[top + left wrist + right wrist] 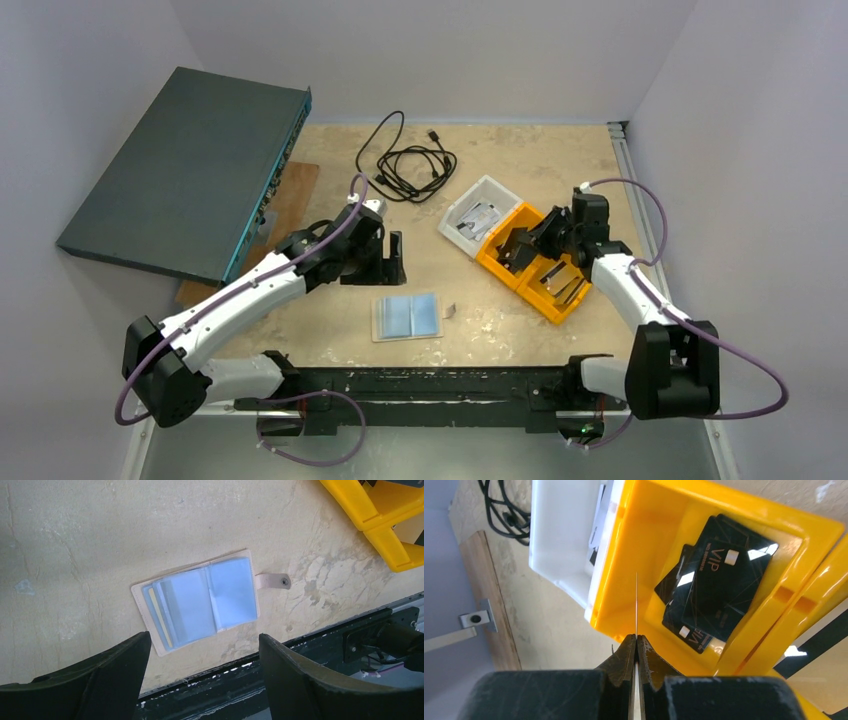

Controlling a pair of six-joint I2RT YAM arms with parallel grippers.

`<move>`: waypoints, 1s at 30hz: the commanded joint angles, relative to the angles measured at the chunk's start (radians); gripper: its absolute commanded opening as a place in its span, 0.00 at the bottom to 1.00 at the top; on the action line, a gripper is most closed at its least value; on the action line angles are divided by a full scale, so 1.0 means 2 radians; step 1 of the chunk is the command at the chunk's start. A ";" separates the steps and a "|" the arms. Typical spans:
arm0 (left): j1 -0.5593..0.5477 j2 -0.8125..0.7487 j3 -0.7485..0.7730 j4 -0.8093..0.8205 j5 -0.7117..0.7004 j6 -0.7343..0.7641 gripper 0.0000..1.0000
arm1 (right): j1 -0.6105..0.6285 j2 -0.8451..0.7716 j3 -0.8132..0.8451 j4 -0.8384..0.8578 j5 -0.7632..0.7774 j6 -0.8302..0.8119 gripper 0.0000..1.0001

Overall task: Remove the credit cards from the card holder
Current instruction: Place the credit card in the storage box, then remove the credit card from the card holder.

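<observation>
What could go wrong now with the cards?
The thin card pinched in the right end effector hangs near the rim of the yellow bin, so it might land outside. The card holder lies loose under the open left end effector; it may slide when grabbed.

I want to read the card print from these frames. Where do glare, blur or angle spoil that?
Right wrist view: white glare patches cross the black VIP cards in the yellow bin; the card pinched in the right gripper shows edge-on, a thin line only. Left wrist view: the card holder is sharp and evenly lit. Top view: everything too small for print.
</observation>
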 commanded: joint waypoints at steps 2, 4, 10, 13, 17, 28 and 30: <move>-0.001 -0.018 -0.010 0.002 -0.004 0.007 0.79 | -0.013 0.017 0.031 0.000 0.023 -0.018 0.00; -0.001 -0.020 -0.013 0.003 -0.004 0.005 0.79 | -0.014 0.028 0.033 0.001 0.024 -0.022 0.00; -0.001 -0.023 -0.016 0.003 -0.002 0.003 0.78 | -0.014 0.032 0.031 0.003 0.016 -0.037 0.28; -0.001 -0.022 -0.018 0.004 -0.001 0.001 0.78 | -0.014 0.026 0.033 -0.003 0.014 -0.049 0.44; -0.001 -0.022 -0.020 0.005 0.000 -0.003 0.78 | -0.014 0.013 0.036 -0.018 0.019 -0.056 0.52; 0.000 -0.020 -0.027 -0.006 -0.025 -0.019 0.78 | 0.131 -0.021 0.043 -0.040 0.069 -0.034 0.53; 0.002 -0.022 -0.029 -0.012 -0.036 -0.025 0.78 | 0.175 -0.021 0.039 -0.030 0.082 -0.016 0.53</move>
